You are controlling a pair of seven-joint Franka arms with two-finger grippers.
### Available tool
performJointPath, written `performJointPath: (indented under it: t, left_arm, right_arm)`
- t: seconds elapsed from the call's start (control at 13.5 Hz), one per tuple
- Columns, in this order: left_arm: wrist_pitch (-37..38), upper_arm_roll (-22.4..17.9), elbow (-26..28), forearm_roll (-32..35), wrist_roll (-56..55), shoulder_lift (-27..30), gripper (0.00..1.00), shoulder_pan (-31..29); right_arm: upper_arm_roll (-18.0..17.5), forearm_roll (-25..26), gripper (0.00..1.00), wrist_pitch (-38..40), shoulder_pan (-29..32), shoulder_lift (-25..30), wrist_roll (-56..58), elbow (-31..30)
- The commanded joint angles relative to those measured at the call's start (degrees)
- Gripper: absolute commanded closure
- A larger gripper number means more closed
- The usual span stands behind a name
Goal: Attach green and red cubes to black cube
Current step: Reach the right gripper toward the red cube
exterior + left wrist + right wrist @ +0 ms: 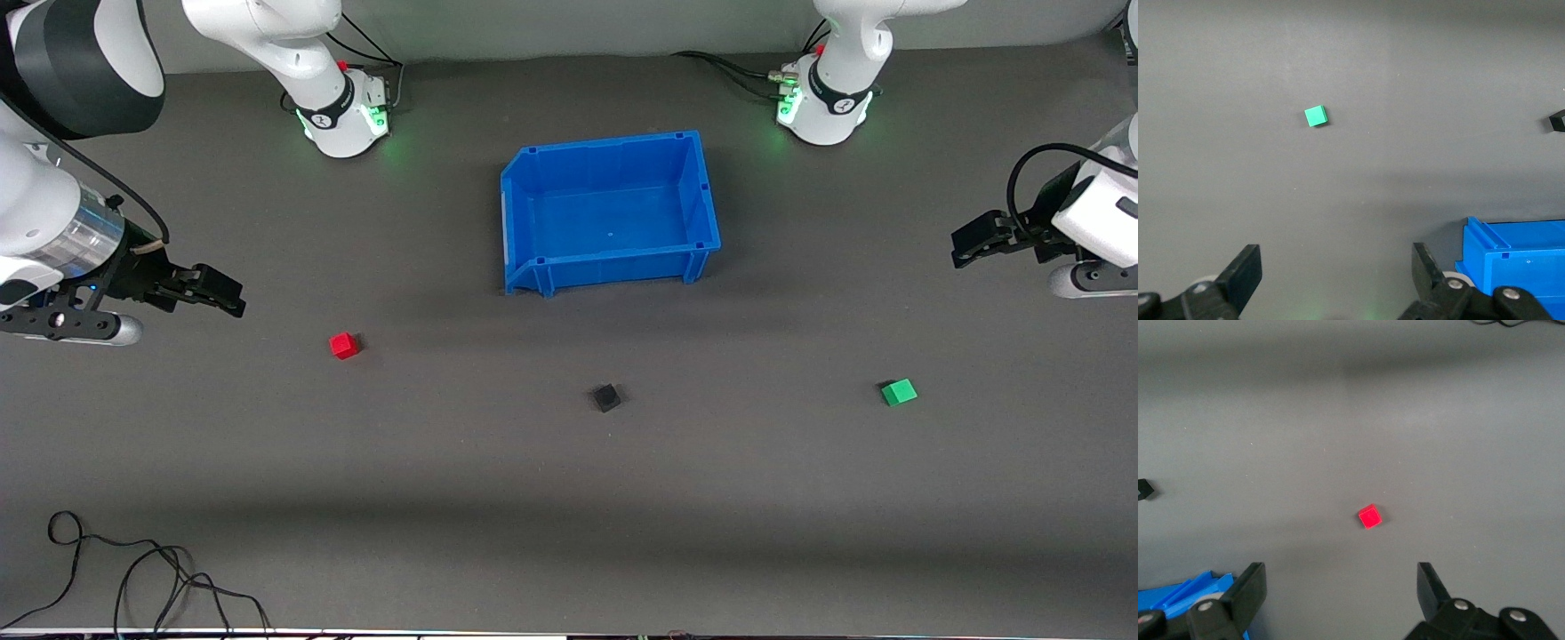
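Grey worktop (569, 498) carrying red cube (344, 345), black cube (606, 397) and green cube (899, 392), all lying well apart; right gripper (222, 298) and left gripper (965, 244) hovering with jaws spread, holding nothing.

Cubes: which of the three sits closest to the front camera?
The black cube, midway between the two arms' ends. It lies slightly lower in the front view than the green cube; the red cube is clearly farther.

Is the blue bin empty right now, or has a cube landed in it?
Empty. The blue bin shows only its bare floor; the red cube, black cube and green cube all lie on the mat outside it.
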State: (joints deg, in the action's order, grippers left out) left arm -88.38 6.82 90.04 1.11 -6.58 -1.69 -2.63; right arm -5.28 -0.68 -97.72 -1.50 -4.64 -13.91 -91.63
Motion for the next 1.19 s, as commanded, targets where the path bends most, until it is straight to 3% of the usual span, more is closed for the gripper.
performJointPath:
  t: [0.0, 0.37, 0.82, 0.97, 1.11]
  left_arm:
    - [0.8, 0.4, -0.1, -0.1, 0.5, 0.3, 0.0, -0.5]
    - [0.7, 0.4, -0.2, -0.1, 0.5, 0.3, 0.0, -0.6]
    - [0.7, 0.4, -0.2, -0.1, 0.5, 0.2, 0.0, -0.6]
    - [0.7, 0.4, -0.2, -0.1, 0.5, 0.2, 0.0, -0.8]
    - [0.7, 0.2, -0.2, -0.1, 0.6, -0.1, 0.0, -1.1]
  right_arm:
    - [-0.3, 0.6, 0.0, 2.3, 0.5, -0.5, -0.9, 2.2]
    - [0.3, 1.1, 0.0, 2.4, 1.4, -0.7, -1.3, 1.5]
    - [4.4, 0.9, 0.0, 2.4, 3.0, -4.8, 0.7, 2.6]
    - [4.4, 0.8, 0.0, 1.2, 2.2, -4.8, -0.1, 0.4]
    - [4.4, 0.6, 0.0, -5.4, 1.3, -4.2, -0.2, -6.3]
